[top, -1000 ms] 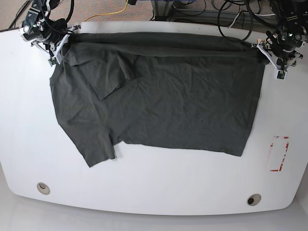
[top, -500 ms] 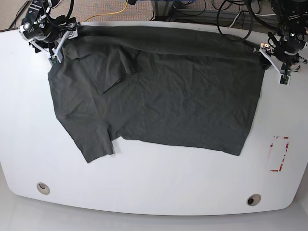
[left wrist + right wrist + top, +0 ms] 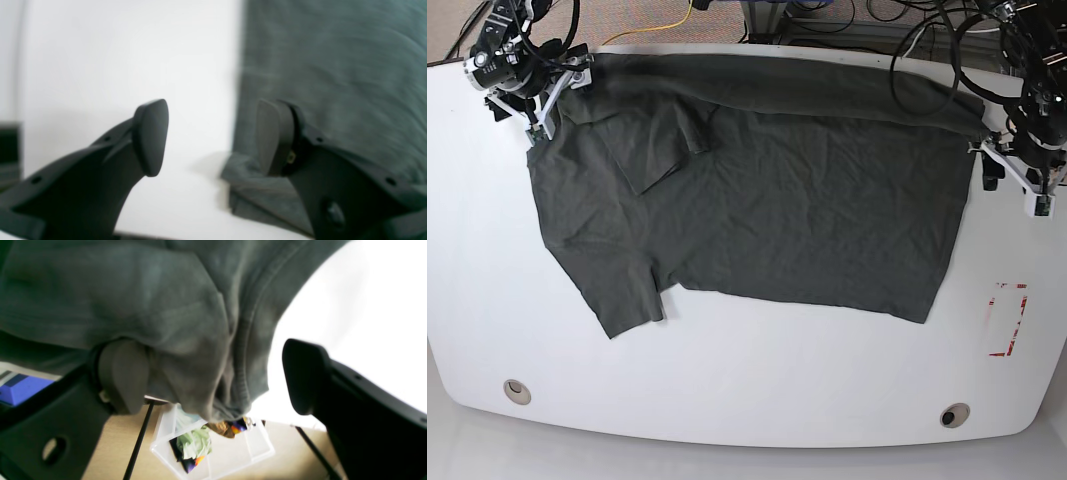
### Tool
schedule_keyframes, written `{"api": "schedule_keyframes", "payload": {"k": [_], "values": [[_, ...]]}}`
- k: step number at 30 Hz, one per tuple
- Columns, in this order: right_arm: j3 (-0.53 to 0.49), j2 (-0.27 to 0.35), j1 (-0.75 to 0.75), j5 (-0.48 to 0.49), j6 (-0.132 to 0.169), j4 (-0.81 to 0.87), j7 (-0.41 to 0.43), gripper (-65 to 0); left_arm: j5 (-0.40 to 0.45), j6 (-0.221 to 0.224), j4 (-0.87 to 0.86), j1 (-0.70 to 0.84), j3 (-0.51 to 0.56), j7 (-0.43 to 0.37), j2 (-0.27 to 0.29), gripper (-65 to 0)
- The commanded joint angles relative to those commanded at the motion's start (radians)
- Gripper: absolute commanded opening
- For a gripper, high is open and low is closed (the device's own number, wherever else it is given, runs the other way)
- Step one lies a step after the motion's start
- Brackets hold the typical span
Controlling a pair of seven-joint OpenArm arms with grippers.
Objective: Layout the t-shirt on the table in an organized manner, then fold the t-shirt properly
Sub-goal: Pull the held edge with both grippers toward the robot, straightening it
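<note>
Bright light, soft shadows; left wrist view looks blurred.

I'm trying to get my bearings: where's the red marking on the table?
In the base view, the red tape rectangle sits right, above the right-hand round hole.

no readable text, labels, brands, numbers or signs, on any surface, in any view
</note>
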Motion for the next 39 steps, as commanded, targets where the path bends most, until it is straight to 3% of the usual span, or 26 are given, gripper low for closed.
{"api": "schedule_keyframes", "payload": {"k": [25,35,38,39], "values": [[-0.002,-0.020,0.002,0.000,0.000,-0.003,0.005,-4.4,-0.005,0.000,-0.226,0.081,0.006,-0.003,0.003,-26.0],[0.002,-0.020,0.021,0.000,0.000,-0.005,0.002,-4.4,0.000,0.000,-0.236,0.081,0.066,-0.003,0.003,-26.8],[0.002,-0.020,0.021,0.000,0.000,-0.005,0.002,-4.4,0.000,0.000,-0.233,0.083,0.066,-0.003,0.003,-34.9],[0.002,-0.020,0.021,0.000,0.000,-0.005,0.002,-4.4,0.002,0.000,-0.233,0.083,0.064,-0.003,0.003,-42.5]]}}
